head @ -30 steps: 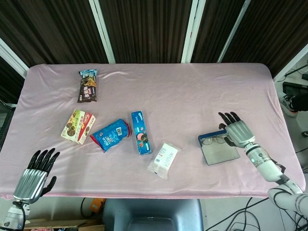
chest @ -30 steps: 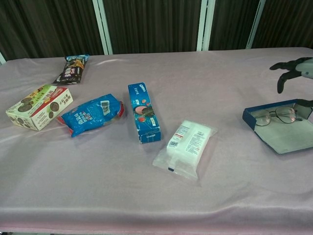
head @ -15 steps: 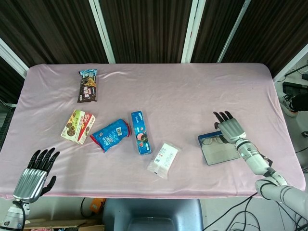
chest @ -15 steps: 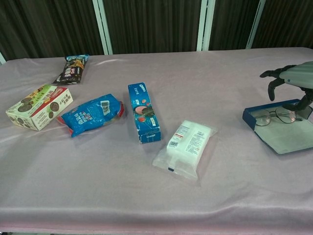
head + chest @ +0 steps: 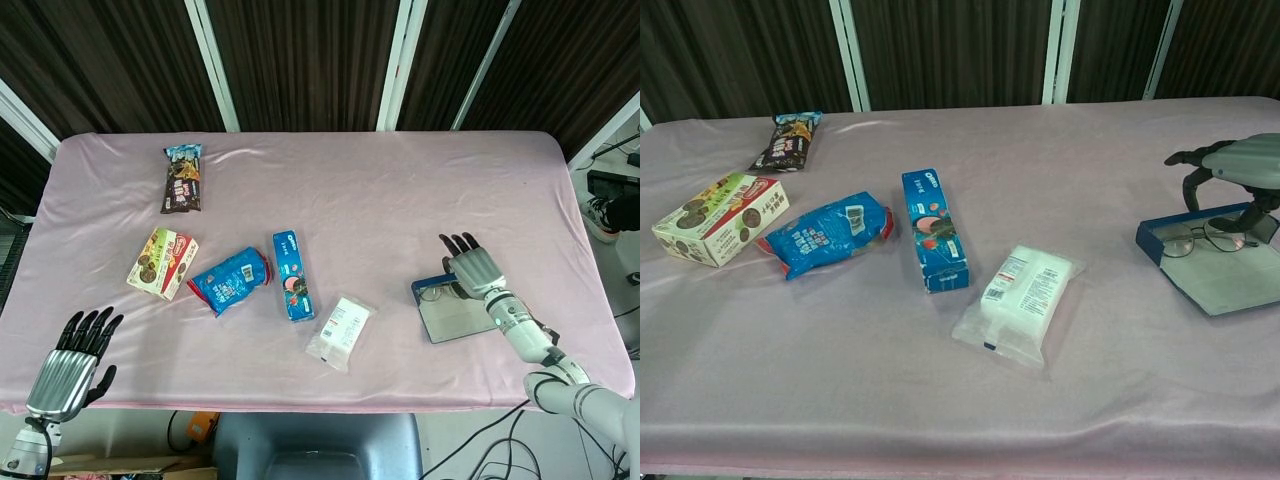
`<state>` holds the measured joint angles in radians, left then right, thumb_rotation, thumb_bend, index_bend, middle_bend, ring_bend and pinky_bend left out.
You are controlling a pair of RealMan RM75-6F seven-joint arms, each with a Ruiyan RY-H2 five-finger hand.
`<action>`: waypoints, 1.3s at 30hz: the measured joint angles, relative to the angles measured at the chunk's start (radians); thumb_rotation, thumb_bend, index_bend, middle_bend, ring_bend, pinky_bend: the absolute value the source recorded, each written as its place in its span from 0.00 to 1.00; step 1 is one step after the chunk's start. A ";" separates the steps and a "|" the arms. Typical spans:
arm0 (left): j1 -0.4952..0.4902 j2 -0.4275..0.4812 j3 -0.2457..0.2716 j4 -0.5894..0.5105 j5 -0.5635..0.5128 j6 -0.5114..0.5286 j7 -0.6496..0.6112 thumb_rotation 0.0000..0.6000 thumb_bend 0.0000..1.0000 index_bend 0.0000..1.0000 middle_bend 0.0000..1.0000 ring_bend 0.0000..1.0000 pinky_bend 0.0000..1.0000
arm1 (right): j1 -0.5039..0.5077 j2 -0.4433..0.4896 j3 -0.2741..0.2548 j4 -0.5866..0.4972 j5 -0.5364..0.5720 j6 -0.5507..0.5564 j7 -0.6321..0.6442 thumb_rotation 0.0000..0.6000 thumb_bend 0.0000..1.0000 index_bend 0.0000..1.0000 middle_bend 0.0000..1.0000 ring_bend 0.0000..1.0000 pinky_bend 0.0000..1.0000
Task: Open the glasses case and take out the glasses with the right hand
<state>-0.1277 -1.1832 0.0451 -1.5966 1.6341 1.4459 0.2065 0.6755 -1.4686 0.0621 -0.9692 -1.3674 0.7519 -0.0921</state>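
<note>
I'm keeping my left hand point(image 5: 68, 368) above the worktop's point(image 5: 400, 200) near left edge, fingers spread, holding nothing. At the right, the glasses point(image 5: 1205, 239) are lying in the open glasses case point(image 5: 1220, 270); my right hand point(image 5: 1235, 165) is hovering palm-down over them, fingers spread and curling downward.

The glasses point(image 5: 1205, 240) lie in the open case point(image 5: 1220, 285), robot hand point(image 5: 1235, 172) seemingly just above them.
</note>
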 measured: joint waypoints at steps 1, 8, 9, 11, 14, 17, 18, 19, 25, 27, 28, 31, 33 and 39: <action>0.000 0.000 0.000 0.000 0.000 0.000 -0.001 1.00 0.39 0.00 0.00 0.00 0.00 | 0.000 0.001 0.000 -0.001 0.001 0.000 0.000 1.00 0.55 0.56 0.00 0.00 0.00; 0.000 0.000 0.001 0.001 0.001 0.000 -0.001 1.00 0.39 0.00 0.00 0.00 0.00 | 0.001 0.003 0.001 -0.005 0.007 -0.001 -0.003 1.00 0.55 0.57 0.00 0.00 0.00; 0.000 0.000 0.001 0.001 0.001 -0.001 0.000 1.00 0.39 0.00 0.00 0.00 0.00 | 0.001 0.003 0.001 -0.004 0.008 -0.002 -0.005 1.00 0.55 0.58 0.00 0.00 0.00; 0.000 -0.001 0.000 0.001 0.000 -0.001 0.001 1.00 0.39 0.00 0.00 0.00 0.00 | 0.003 0.000 0.001 -0.003 0.011 -0.004 -0.008 1.00 0.55 0.59 0.00 0.00 0.00; 0.000 0.000 0.000 0.001 0.000 0.000 0.001 1.00 0.39 0.00 0.00 0.00 0.00 | 0.005 -0.002 0.001 -0.003 0.013 -0.007 -0.009 1.00 0.55 0.61 0.00 0.00 0.00; 0.000 0.000 0.000 0.001 0.000 0.001 0.000 1.00 0.39 0.00 0.00 0.00 0.00 | 0.005 -0.003 0.001 -0.003 0.015 -0.006 -0.010 1.00 0.54 0.61 0.00 0.00 0.00; 0.000 0.000 0.000 0.001 0.001 0.001 -0.001 1.00 0.39 0.00 0.00 0.00 0.00 | 0.005 -0.003 0.002 -0.003 0.015 -0.006 -0.010 1.00 0.54 0.62 0.00 0.00 0.00; 0.000 0.001 0.000 0.001 0.001 0.002 -0.002 1.00 0.39 0.00 0.00 0.00 0.00 | 0.005 -0.003 0.002 -0.003 0.016 -0.006 -0.011 1.00 0.55 0.62 0.00 0.00 0.00; 0.000 0.002 0.001 0.002 0.003 0.002 -0.004 1.00 0.39 0.00 0.00 0.00 0.00 | 0.005 -0.001 0.003 -0.005 0.018 -0.003 -0.008 1.00 0.55 0.65 0.00 0.00 0.00; 0.000 0.002 0.001 0.002 0.004 0.002 -0.004 1.00 0.39 0.00 0.00 0.00 0.00 | 0.005 0.000 0.003 -0.007 0.017 -0.002 -0.006 1.00 0.55 0.65 0.00 0.00 0.00; 0.000 0.002 0.001 0.002 0.004 0.002 -0.004 1.00 0.39 0.00 0.00 0.00 0.00 | 0.005 0.000 0.003 -0.008 0.017 0.000 -0.005 1.00 0.55 0.65 0.00 0.00 0.00; 0.000 0.002 0.001 0.001 0.003 0.002 -0.006 1.00 0.39 0.00 0.00 0.00 0.00 | 0.003 0.000 0.006 -0.009 0.015 0.013 0.000 1.00 0.54 0.65 0.00 0.00 0.00; 0.000 0.002 0.001 0.001 0.003 0.002 -0.006 1.00 0.39 0.00 0.00 0.00 0.00 | 0.000 -0.003 0.010 -0.008 0.013 0.032 0.002 1.00 0.55 0.66 0.00 0.00 0.00; -0.002 0.003 0.002 0.001 0.003 -0.002 -0.007 1.00 0.39 0.00 0.00 0.00 0.00 | -0.022 -0.038 0.020 0.018 -0.021 0.174 0.003 1.00 0.55 0.66 0.00 0.00 0.00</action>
<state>-0.1294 -1.1800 0.0469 -1.5957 1.6371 1.4440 0.1992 0.6533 -1.5067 0.0819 -0.9512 -1.3884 0.9259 -0.0891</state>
